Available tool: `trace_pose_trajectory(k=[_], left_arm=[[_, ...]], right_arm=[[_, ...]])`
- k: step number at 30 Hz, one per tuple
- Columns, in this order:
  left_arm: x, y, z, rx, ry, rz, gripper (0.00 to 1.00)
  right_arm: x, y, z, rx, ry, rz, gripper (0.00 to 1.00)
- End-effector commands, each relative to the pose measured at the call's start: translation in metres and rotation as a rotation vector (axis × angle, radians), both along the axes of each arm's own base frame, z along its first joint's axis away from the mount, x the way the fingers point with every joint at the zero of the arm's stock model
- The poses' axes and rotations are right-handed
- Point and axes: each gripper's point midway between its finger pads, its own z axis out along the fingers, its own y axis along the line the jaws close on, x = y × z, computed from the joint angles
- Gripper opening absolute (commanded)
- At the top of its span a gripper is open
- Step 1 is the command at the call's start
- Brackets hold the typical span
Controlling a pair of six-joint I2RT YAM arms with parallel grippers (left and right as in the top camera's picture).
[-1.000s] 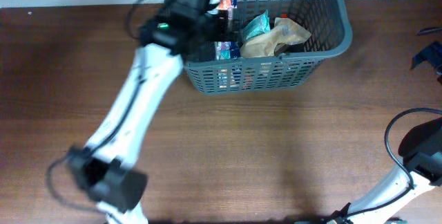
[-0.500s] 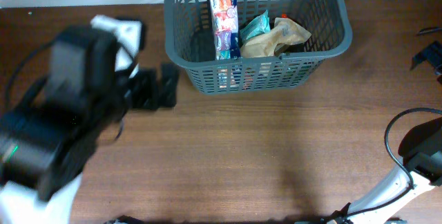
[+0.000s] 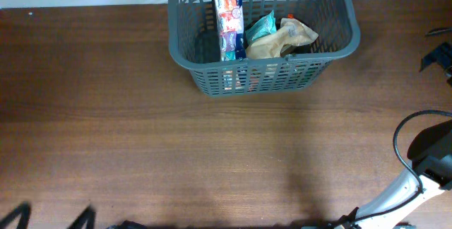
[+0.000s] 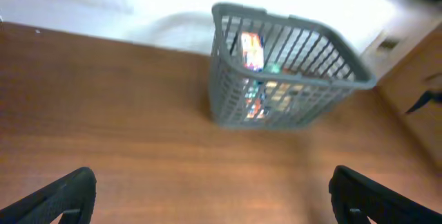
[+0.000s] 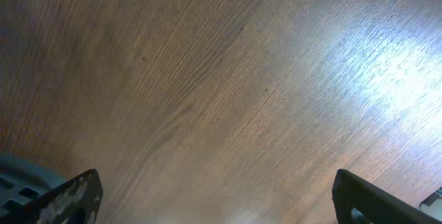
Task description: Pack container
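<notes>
The container [image 3: 261, 80] is a dark grey basket with holes in its walls. It sits at the far side of the brown wooden table [image 3: 176, 151], close to a white wall [image 4: 103, 3]. Inside it are a tall colourful packet [image 3: 229, 17], a teal bag [image 3: 263, 25] and a crumpled brown paper bag [image 3: 275, 44].

The left gripper [image 4: 212, 182] is spread wide and holds nothing, well back from the container. The right gripper [image 5: 215, 182] is spread wide too, holding nothing, above the wood.

Only part of the right arm [image 3: 432, 151] shows, in the corner. A grey thing [image 5: 17, 182] is cut off at the edge, and I cannot tell what it is.
</notes>
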Motion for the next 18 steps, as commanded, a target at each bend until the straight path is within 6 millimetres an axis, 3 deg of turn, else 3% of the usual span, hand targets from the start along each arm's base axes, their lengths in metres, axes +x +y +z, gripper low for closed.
trace_pose_trajectory(k=[1,4,9,13,18], left_arm=[[-0.022,0.012,-0.008,-0.055,-0.041,0.039,0.99],[-0.042,0.017,-0.017,-0.074,-0.083,0.026,0.99],[-0.069,0.002,-0.023,-0.13,-0.125,-0.103,0.99],[-0.076,0.004,-0.018,-0.139,-0.152,-0.11,0.99],[-0.069,0.006,-0.024,-0.072,-0.142,-0.099,0.99]], right_arm=[[-0.002,-0.001,-0.002,-0.007,0.013,0.004,0.99],[-0.002,-0.001,-0.002,-0.007,0.013,0.004,0.99],[-0.002,-0.001,-0.002,-0.007,0.013,0.004,0.99],[-0.002,-0.001,-0.002,-0.007,0.013,0.004,0.99],[-0.002,-0.001,-0.002,-0.007,0.013,0.004,0.99]])
